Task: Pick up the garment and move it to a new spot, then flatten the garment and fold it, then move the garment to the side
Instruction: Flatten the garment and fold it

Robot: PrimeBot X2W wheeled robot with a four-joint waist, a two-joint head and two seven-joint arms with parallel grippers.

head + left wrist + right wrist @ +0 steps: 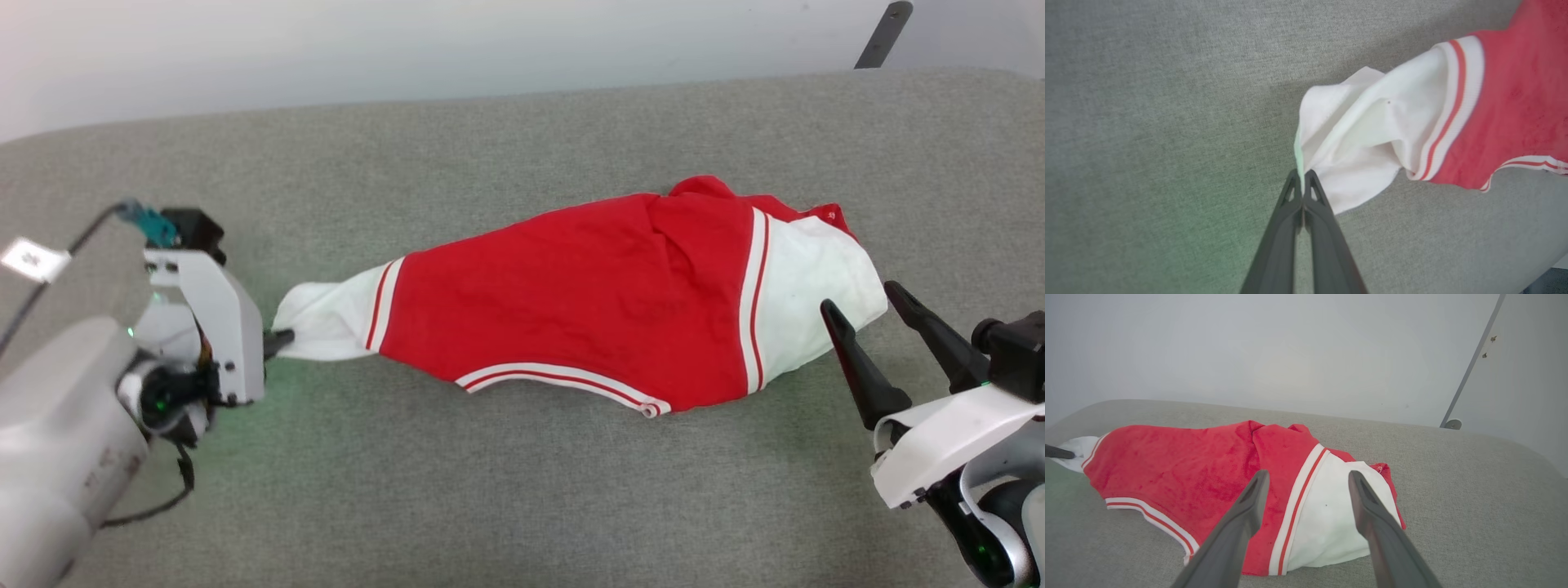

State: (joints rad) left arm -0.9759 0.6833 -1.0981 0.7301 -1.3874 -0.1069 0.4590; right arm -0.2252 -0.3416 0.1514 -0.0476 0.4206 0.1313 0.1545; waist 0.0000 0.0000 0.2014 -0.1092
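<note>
The garment [571, 294], a red jersey with white sleeves and striped trim, lies bunched and stretched sideways across the grey surface. My left gripper [282, 339] is shut on the edge of its left white sleeve [1347, 134]; in the left wrist view the gripper's tip [1302, 174] pinches that cloth between closed fingers. My right gripper [857, 296] stands open just right of the garment's right white sleeve [808, 302], apart from it. In the right wrist view this gripper [1308, 477] hovers above that sleeve [1327, 522], fingers spread. The lettering is hidden.
The grey fabric-covered surface [522, 490] spreads wide in front of and behind the garment. A pale wall [1249, 347] rises behind its far edge. A dark slanted bar [882, 33] leans at the back right.
</note>
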